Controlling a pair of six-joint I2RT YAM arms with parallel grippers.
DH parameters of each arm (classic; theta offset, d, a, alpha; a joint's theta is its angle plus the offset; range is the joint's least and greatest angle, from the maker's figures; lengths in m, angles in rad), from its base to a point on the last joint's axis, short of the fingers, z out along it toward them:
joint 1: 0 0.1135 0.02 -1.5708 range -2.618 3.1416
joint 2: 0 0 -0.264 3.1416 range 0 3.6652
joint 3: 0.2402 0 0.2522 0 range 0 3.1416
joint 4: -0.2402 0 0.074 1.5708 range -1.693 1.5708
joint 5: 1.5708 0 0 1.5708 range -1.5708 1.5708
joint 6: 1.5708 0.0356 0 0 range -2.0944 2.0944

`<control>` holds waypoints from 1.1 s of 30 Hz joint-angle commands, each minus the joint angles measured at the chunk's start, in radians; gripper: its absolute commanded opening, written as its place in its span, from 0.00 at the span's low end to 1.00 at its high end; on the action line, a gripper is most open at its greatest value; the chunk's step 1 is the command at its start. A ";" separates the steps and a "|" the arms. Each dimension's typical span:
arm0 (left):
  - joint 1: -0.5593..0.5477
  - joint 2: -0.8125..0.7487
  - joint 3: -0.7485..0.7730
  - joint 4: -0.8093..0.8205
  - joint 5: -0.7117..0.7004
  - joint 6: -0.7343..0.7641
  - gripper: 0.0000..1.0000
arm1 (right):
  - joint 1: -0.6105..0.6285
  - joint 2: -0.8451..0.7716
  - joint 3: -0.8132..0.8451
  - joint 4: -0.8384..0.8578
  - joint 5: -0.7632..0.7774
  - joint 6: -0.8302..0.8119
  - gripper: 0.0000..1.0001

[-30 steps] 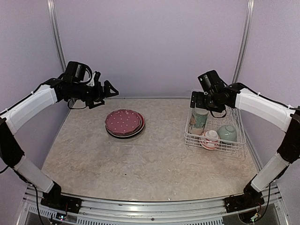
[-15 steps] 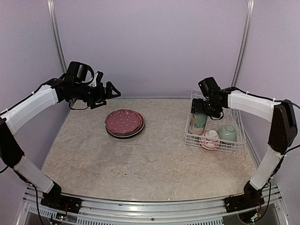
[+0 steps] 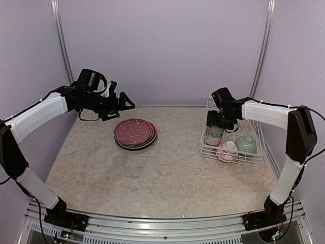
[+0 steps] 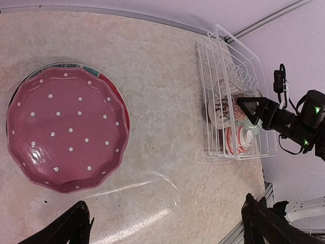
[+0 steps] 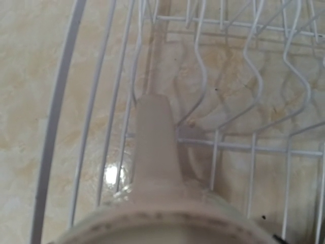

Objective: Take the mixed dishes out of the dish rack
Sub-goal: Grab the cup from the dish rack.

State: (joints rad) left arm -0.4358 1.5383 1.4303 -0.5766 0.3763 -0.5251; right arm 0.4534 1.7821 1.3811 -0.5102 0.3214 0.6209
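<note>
Dish rack [image 3: 233, 161] on the counter's [image 3: 167, 173] right holds 3 pieces: 1 tall mug [image 3: 215, 134] and 2 small bowls, white-pink [image 3: 227, 151] and mint [image 3: 247, 144]. Your right gripper [image 3: 216, 124] is down at the mug; I cannot tell how its jaws stand. Your left gripper [image 3: 123, 103] hovers behind 1 plate stack [image 3: 134, 132], jaws wide, empty.

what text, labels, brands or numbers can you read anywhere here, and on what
None: no words, numbers or labels can be read in any view.
The mug bears only a reddish pattern, too small to make out.
The pink plate has only white dots.
The rack is plain white wire.
</note>
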 commanded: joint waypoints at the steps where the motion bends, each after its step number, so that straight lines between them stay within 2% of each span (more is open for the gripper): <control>1: -0.006 0.006 0.002 -0.014 -0.003 0.011 0.99 | -0.007 -0.060 -0.043 0.025 0.014 0.006 0.53; 9: -0.007 0.016 0.004 -0.014 0.006 0.008 0.99 | 0.018 -0.192 -0.085 0.052 0.074 -0.006 0.29; 13: -0.007 0.023 0.007 -0.016 0.020 0.004 0.99 | 0.016 -0.289 -0.141 0.116 0.089 -0.004 0.15; 19: -0.009 0.028 0.011 -0.020 0.027 0.003 0.99 | 0.003 -0.423 -0.247 0.222 0.072 0.040 0.01; 26: -0.009 0.041 0.016 -0.020 0.073 -0.009 0.99 | -0.027 -0.577 -0.385 0.383 -0.033 0.111 0.00; 33: -0.018 0.058 0.019 -0.017 0.113 -0.018 0.99 | -0.063 -0.562 -0.370 0.353 -0.099 0.169 0.00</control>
State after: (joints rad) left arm -0.4408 1.5764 1.4303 -0.5766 0.4473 -0.5358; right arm 0.4030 1.2419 0.9848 -0.2718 0.2607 0.7341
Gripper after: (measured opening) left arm 0.990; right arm 0.810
